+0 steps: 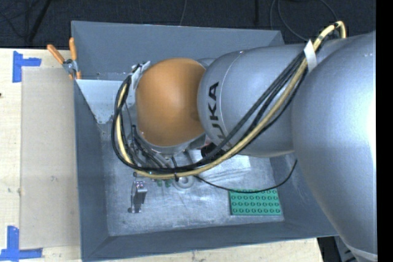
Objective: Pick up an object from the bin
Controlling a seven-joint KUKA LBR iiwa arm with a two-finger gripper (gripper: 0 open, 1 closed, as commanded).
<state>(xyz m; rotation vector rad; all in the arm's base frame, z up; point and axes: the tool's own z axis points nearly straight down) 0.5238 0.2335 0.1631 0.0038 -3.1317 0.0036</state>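
- One loose thing shows on the floor of the bin point(91, 181): a green studded plate point(256, 202). It lies flat at the near right, close to the near wall.
- Handling (judged): thin, stiff, light plastic that is not fragile. The studded top gives some grip, but the plate may slide on the metal floor when pushed.
- Where to hold (judged): lying flat, it offers only its thin edges. Close across the shorter span, at the middle of the two long edges.
- Gripper point(137, 195): low over bare floor at the near left, well apart from the plate. Nothing shows in it. Whether it is set wide or narrow cannot be told.
- Arm point(258, 101): enters from the right and crosses the bin's middle, with the wrist turned down toward the floor.
- Orange cover point(166, 101): sits on top of the wrist. Cables point(123, 144) loop round its left and near sides.
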